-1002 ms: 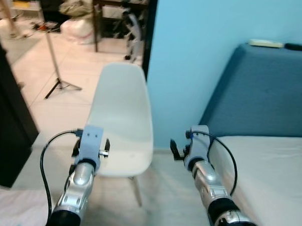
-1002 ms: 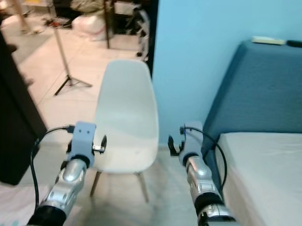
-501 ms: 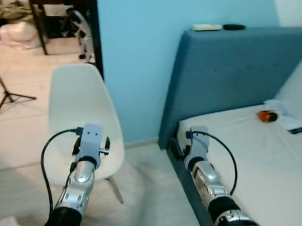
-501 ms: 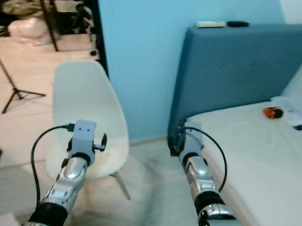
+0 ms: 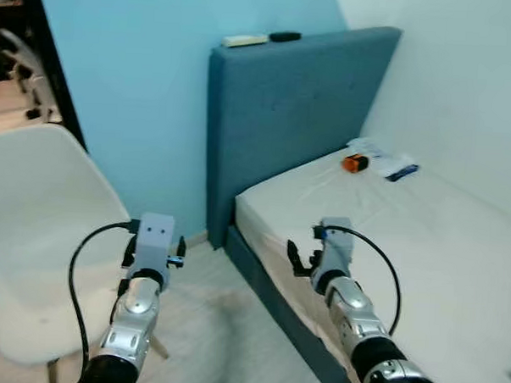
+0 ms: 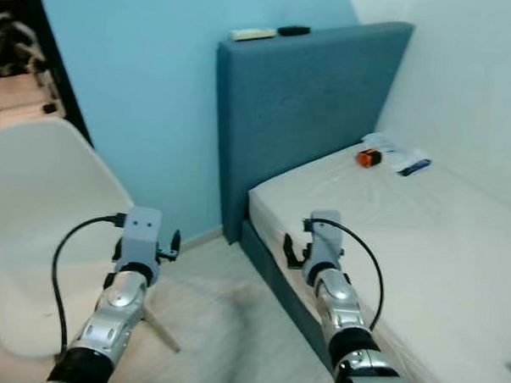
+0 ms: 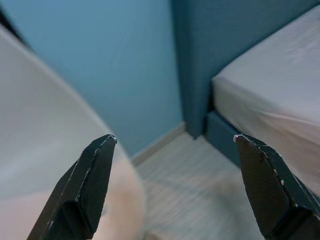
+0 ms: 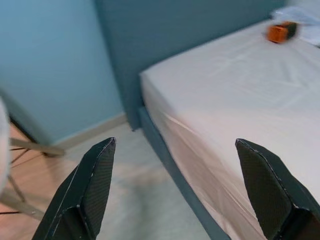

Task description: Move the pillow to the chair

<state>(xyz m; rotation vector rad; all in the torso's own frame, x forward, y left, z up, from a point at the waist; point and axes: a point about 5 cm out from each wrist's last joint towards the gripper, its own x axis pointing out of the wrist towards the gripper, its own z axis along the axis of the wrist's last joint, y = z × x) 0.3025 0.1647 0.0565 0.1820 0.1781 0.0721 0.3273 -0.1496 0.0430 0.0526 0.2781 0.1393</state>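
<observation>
Blue bedroom wall behind a dark blue headboard (image 5: 297,117), white mattress (image 6: 423,241) stretching off to the robot's right. No pillow to be made out anywhere on it; just a small orange object (image 5: 355,164), a clear plastic bag and a dark blue item near the headboard. White chair (image 5: 33,233) low on the left, beside the left gripper (image 7: 172,187), fingers spread and empty. Right gripper (image 8: 177,190) likewise spread, over the mattress edge, probably the nearer arm once a pillow turns up further along the bed

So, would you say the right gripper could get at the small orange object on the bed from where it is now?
Probably not yet. The right gripper hangs open at the mattress's near edge, while the orange object lies far up by the headboard. Nothing blocks the way.
</observation>
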